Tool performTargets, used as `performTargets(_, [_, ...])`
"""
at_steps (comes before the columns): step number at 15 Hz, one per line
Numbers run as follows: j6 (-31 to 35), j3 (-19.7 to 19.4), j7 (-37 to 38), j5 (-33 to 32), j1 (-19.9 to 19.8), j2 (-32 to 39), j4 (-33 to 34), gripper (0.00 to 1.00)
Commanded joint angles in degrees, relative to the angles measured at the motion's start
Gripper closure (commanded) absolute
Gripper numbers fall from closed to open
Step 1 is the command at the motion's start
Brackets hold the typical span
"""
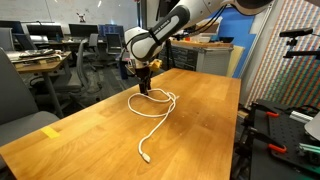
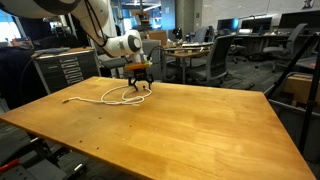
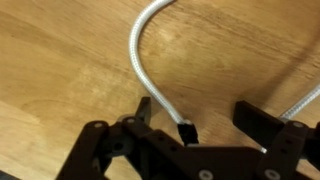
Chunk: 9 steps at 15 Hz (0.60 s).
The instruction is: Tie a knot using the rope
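Expect a light, limp, fairly smooth rope: no stiffness to push against, prone to slipping. Looped on the far part of the wooden surface, tail trailing near. Jaws spread, low over it, dark tip between them, nothing pinched. Best gripped just behind that tip.

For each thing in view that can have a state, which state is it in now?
Rope: slack on the table, curved in a loose loop, no tight knot visible.
Gripper: open, low over the table, fingers on both sides of the rope's dark tip, not clamping it.
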Motion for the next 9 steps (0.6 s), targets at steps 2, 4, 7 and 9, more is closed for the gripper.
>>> performTargets(2, [-2.41,-0.97,2.3,0.45,0.61,1.02,2.48,0.54])
performTargets(4, [-2.83,-1.11,3.19,0.78,0.36,0.79,2.99,0.7])
performTargets(7, [-4.07,-1.63,5.33,1.24,0.06,0.94,4.56,0.93])
performTargets(9, [-5.09,-1.86,7.09,2.03,-0.42,0.9,5.68,0.94])
